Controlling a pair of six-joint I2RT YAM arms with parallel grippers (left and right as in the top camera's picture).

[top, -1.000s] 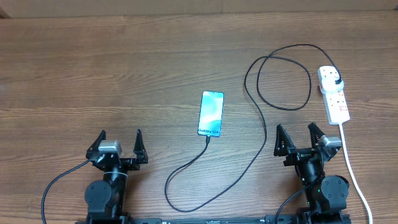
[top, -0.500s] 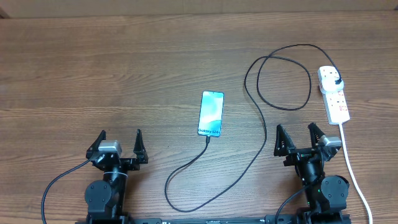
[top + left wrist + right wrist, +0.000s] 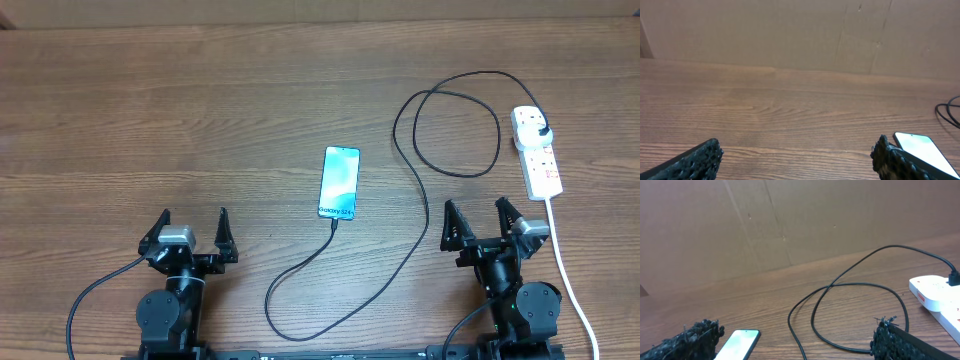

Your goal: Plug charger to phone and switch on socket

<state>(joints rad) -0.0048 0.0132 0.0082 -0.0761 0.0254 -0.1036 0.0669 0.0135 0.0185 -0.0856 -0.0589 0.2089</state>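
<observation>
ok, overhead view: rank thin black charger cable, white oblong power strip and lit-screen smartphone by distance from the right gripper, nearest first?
From the right gripper:
1. The thin black charger cable, its loop just ahead of it.
2. The white oblong power strip, ahead and to the right.
3. The slim lit-screen smartphone, well to the left.
</observation>
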